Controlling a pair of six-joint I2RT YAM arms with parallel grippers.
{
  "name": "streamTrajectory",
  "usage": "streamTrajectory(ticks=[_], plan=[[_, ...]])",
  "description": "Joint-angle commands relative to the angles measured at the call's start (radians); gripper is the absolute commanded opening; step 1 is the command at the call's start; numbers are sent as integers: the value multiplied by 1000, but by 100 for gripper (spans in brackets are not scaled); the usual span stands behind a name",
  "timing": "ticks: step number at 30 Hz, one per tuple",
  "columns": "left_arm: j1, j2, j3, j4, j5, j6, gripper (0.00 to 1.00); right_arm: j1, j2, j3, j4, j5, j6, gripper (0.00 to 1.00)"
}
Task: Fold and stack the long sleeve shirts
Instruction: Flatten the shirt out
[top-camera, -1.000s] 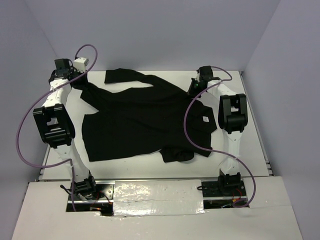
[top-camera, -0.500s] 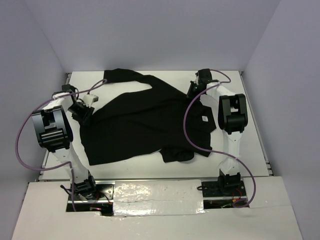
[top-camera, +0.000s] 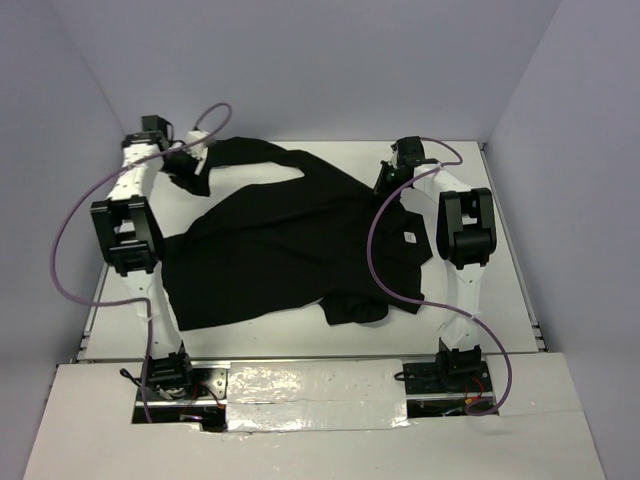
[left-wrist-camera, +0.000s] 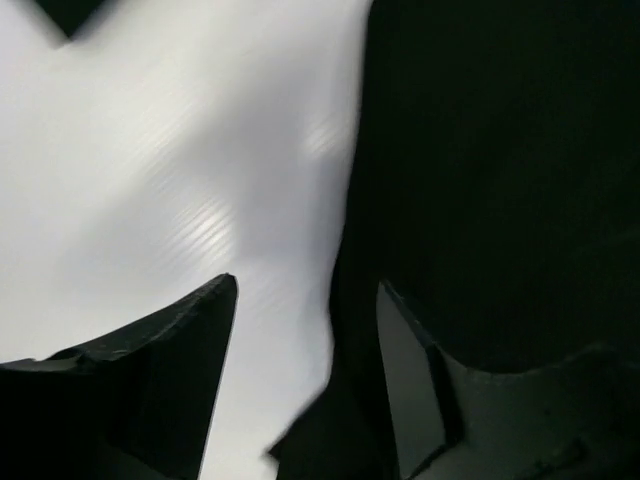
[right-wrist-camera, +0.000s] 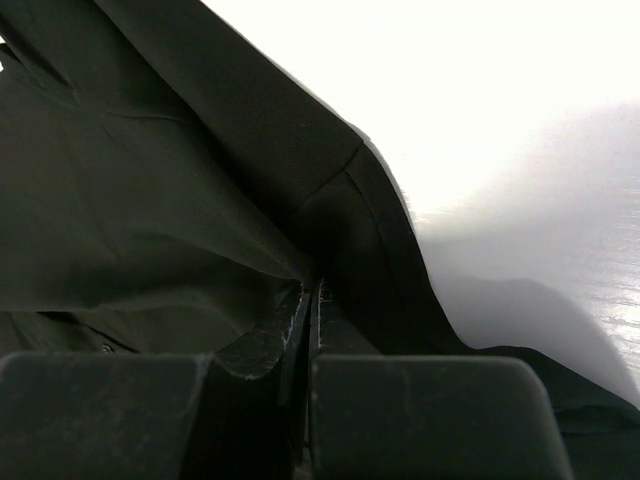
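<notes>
One black long sleeve shirt (top-camera: 290, 240) lies spread on the white table (top-camera: 508, 300), with a small white tag (top-camera: 409, 238) near its right side. A sleeve (top-camera: 255, 152) runs along the far edge. My left gripper (top-camera: 190, 176) hovers at the shirt's far left corner. In the left wrist view it (left-wrist-camera: 305, 300) is open, and the cloth's edge (left-wrist-camera: 480, 150) runs up between its fingers with nothing pinched. My right gripper (top-camera: 386, 180) sits at the shirt's far right edge. Seen from the right wrist, it (right-wrist-camera: 312, 285) is shut on a fold of the black fabric (right-wrist-camera: 150, 200).
Purple cables (top-camera: 75, 215) loop off both arms, one crossing the shirt's right part (top-camera: 375, 250). Lilac walls close in the table on the left, back and right. Bare white table (left-wrist-camera: 150, 170) lies left of the shirt. The arm bases (top-camera: 165, 370) stand at the near edge.
The left gripper went from shut to open and let go of the shirt's left part. The left arm swung inward over the shirt, then back toward the far left. The right arm has stayed still.
</notes>
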Motion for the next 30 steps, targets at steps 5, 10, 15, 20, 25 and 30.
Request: streamTrajectory(ticks=[5, 10, 15, 20, 25, 30], plan=[[-147, 156, -13, 121, -109, -149, 74, 7, -61, 15, -24, 21, -28, 0], [-169, 162, -75, 215, -268, -180, 68, 7, -70, 0, -14, 18, -21, 0], [-179, 109, -104, 221, -200, -189, 0, 7, -76, -13, -4, 17, -18, 0], [-185, 20, 8, 221, -243, -170, 0, 14, -87, -30, 17, 18, -12, 0], [-267, -167, -167, 328, -464, 22, 0, 43, -114, -60, 72, 23, -9, 0], [-463, -445, -653, 272, -501, 182, 6, 40, -150, -129, 152, -14, 26, 0]])
